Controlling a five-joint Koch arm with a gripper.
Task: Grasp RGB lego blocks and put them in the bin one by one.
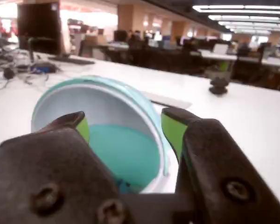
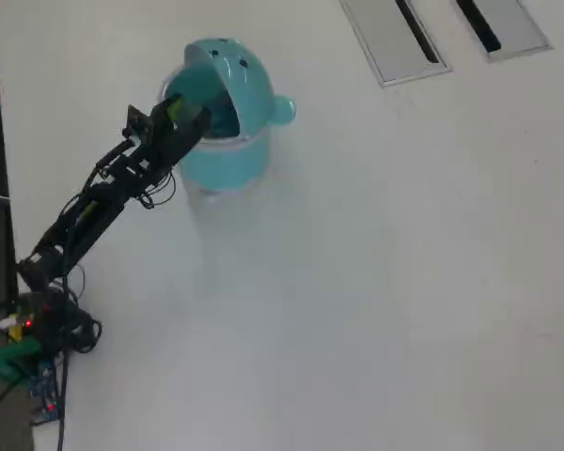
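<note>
From the wrist camera I see my gripper (image 1: 126,128) closest to me, its two black jaws tipped with yellow-green pads (image 1: 172,130), standing clearly apart with nothing between them. Through that gap I look sideways into the bin (image 1: 60,95): a teal floor, a pale inner wall, and the domed lid (image 1: 147,109) flipped up behind the opening. Near the bottom of the bin, just above the gripper body, I can make out a small dark blue shape (image 1: 125,186), but it is too blurred for me to say it is a block. I see no red or yellow-green block in either view.

In the overhead view my arm (image 2: 94,202) reaches from its base (image 2: 28,338) at the lower left up to the bin (image 2: 221,164), with the gripper (image 2: 190,113) at the bin's open mouth. The lid (image 2: 240,80) shows two dark eye dots, and a small fin (image 2: 282,110) sticks out to the right.

Farther off on the white table (image 2: 376,282), two grey slotted panels (image 2: 390,42) sit along the top edge of the overhead view. In the wrist view a small black knob-like object (image 1: 219,85) stands on the table at the right, with cables (image 1: 18,70) at the left and office desks beyond.
</note>
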